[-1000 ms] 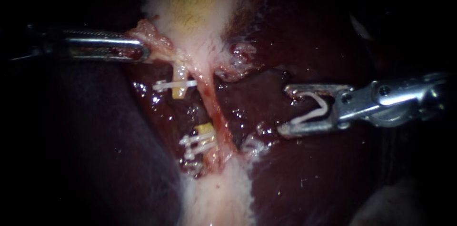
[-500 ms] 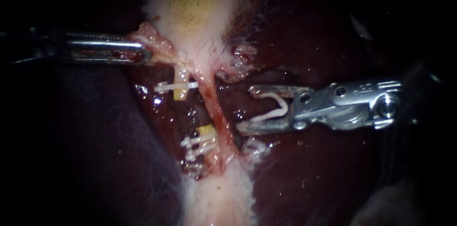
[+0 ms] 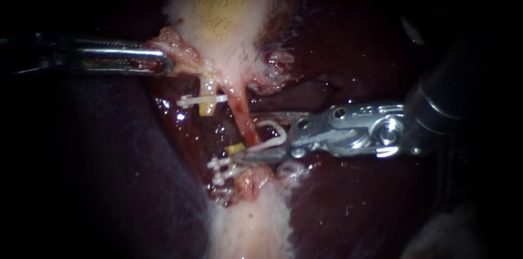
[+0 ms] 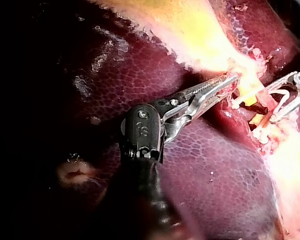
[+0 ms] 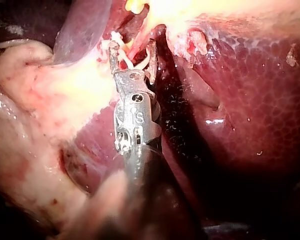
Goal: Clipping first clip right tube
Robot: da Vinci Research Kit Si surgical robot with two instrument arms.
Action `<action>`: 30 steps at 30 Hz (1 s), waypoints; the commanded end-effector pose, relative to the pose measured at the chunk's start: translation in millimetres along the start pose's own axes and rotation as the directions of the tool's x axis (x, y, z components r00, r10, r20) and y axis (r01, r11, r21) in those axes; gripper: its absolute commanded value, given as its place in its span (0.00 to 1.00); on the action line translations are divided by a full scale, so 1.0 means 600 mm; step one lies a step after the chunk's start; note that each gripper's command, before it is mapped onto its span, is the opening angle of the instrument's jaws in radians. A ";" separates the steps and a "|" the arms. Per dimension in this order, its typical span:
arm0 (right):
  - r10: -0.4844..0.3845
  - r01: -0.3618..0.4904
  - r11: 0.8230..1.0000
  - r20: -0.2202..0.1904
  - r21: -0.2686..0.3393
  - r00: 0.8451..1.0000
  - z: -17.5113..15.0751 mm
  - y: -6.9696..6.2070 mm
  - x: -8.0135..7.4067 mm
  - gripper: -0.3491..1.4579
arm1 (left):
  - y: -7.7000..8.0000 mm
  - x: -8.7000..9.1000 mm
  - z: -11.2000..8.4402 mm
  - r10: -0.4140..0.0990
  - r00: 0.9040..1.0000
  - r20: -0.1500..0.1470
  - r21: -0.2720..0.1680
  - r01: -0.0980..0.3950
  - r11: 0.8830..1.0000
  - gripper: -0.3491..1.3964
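Liver (image 3: 354,193) backdrop; right tube (image 3: 246,122) near-vertical; clip (image 3: 277,134) mouth faces left toward it.

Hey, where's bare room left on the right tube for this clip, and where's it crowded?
Bare: the right tube from the gallbladder down to the right instrument, whose jaws hold a white clip astride it. Crowded: alongside it, an upper clip and a lower pair. The left instrument grips tissue above.
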 end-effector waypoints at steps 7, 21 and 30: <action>0.059 -0.053 0.996 -0.091 0.071 0.994 0.0012 -0.0006 0.0008 0.47 | 0.0000 -0.0001 0.0002 0.001 1.000 0.001 -0.002 -0.001 1.000 0.00; 0.125 -0.083 0.940 -0.107 0.332 0.986 0.0013 -0.0044 0.0008 0.44 | 0.0000 -0.0004 0.0003 0.002 1.000 0.000 -0.002 -0.002 1.000 0.00; 0.109 -0.073 0.928 -0.081 0.366 0.991 0.0032 -0.0058 -0.0035 0.44 | -0.0001 -0.0007 0.0005 0.003 1.000 0.000 -0.001 -0.003 1.000 0.00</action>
